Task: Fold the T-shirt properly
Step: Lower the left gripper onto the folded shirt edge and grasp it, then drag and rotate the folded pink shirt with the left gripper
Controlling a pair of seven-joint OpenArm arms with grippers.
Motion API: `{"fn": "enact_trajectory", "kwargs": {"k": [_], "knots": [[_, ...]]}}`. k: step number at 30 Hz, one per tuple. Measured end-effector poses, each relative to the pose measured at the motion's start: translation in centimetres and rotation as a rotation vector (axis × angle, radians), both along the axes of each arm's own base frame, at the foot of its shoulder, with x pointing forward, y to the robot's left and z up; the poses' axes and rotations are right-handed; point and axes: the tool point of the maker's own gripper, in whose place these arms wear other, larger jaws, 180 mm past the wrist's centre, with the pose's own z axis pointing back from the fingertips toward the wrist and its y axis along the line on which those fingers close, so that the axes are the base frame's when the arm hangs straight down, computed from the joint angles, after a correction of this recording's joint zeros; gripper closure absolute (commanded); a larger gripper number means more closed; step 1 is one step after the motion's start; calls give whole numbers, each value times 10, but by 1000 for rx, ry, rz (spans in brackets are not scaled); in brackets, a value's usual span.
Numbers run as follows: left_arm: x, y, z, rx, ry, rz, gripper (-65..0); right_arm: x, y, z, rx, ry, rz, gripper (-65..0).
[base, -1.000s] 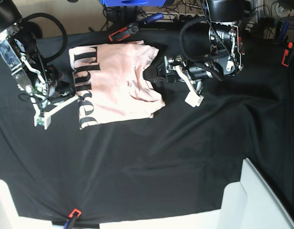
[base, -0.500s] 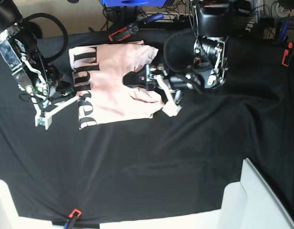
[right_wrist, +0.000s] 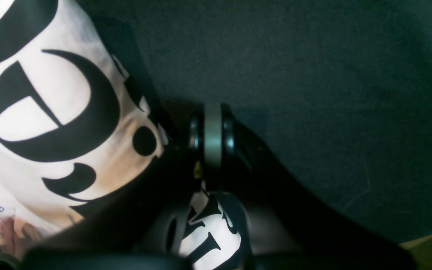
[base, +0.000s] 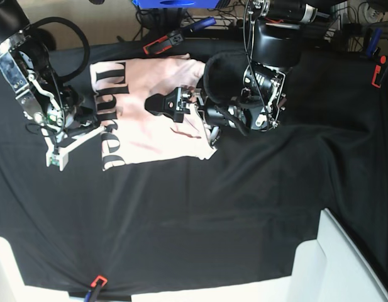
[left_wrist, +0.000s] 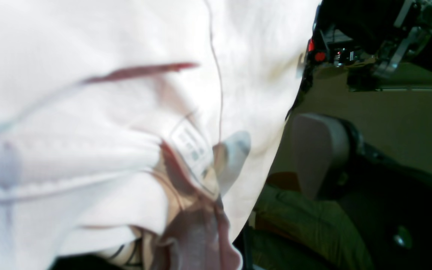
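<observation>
The pale pink T-shirt (base: 149,119) lies folded on the black table cloth (base: 200,207), with black lettering (base: 109,119) along its left edge. My left gripper (base: 181,118) reaches over the shirt's right half with its jaws wide open. In the left wrist view the T-shirt (left_wrist: 88,112) fills the left side. One of that gripper's fingers (left_wrist: 233,157) lies against the fabric and the other stands beyond the shirt's edge; the left gripper (left_wrist: 272,157) holds nothing. My right gripper (base: 55,157) is shut and empty, just left of the lettering. Its closed tips (right_wrist: 212,131) rest on the cloth beside the T-shirt (right_wrist: 43,101).
Red and black clamps (base: 159,44) (base: 380,69) (base: 96,283) pin the cloth at the table edges. A white box (base: 344,264) stands at the front right corner. Cables and a blue object (base: 175,3) sit behind the far edge.
My left arm has swung leftward, from beside the shirt's right edge to over its right half, jaws still wide open. The right arm has not moved.
</observation>
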Motion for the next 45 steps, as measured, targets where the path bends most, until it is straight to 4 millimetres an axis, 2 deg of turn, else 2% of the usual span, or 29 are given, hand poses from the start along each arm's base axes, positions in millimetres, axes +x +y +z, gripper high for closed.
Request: {"fn": "enact_trajectory", "kwargs": {"k": [2, 4, 8, 12, 14, 23, 26, 28, 32, 35, 41, 45], "knots": [[1, -1, -1, -9, 8, 7, -615, 0, 0, 0, 0, 1, 0, -3], [2, -1, -2, -11, 17, 11, -546, 0, 0, 0, 1, 1, 0, -3], [0, 0, -12, -13, 40, 43, -356, 0, 0, 0, 1, 1, 0, -3], [1, -1, -13, -19, 52, 48, -148, -4, 1, -2, 1, 9, 0, -3], [3, 1, -13, -21, 48, 56, -8, -7, 1, -4, 2, 15, 0, -3], [2, 1, -13, -23, 49, 58, 0, -6, 1, -4, 1, 14, 0, -3], [8, 7, -13, 15, 62, 86, 0, -6, 1, -4, 2, 14, 0, -3], [8, 21, -17, 76, 79, 102, 0, -6, 0, -3, 1, 13, 0, -3], [8, 64, -20, 217, 114, 90, 0, -6, 0, -3, 1, 13, 0, -3], [20, 87, -13, 278, 94, 103, 0, -6, 0, -3, 1, 13, 0, -3], [55, 111, 9, 380, 12, 12, 0, -3, 0, -2, 1, 5, 0, -3], [74, 110, 19, 481, -34, -74, 0, -3, 2, -2, 5, 7, 0, -3]]}}
